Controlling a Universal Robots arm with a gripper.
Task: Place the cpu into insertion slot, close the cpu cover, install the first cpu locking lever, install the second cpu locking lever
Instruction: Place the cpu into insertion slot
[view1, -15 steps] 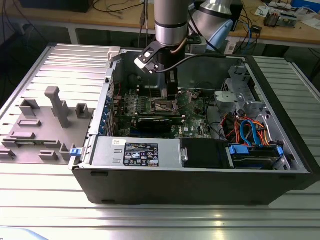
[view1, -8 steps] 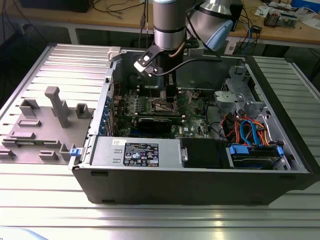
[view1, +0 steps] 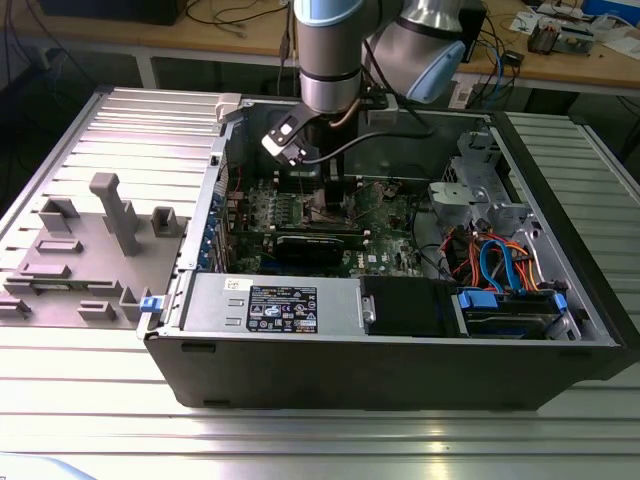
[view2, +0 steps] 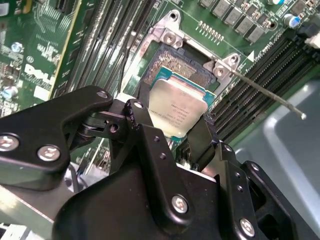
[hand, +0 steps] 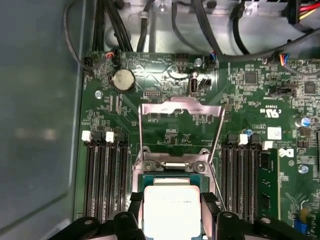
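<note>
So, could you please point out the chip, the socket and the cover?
chip (view2: 180, 107): second wrist view, centre of face.
socket (view2: 172, 62): second wrist view, exposed pin field.
cover (hand: 200, 105): first wrist view, top bar.

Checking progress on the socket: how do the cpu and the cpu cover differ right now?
The cpu is a solid pale plate; the cpu cover is an open metal frame with green board showing through its window. The cpu is held by the gripper over the insertion slot; the cpu cover is swung open beyond it, untouched. Both are silvery and roughly square.

The cpu (hand: 172, 214) between fingers (hand: 126, 225) (cpu cover (hand: 180, 103) open)
</note>
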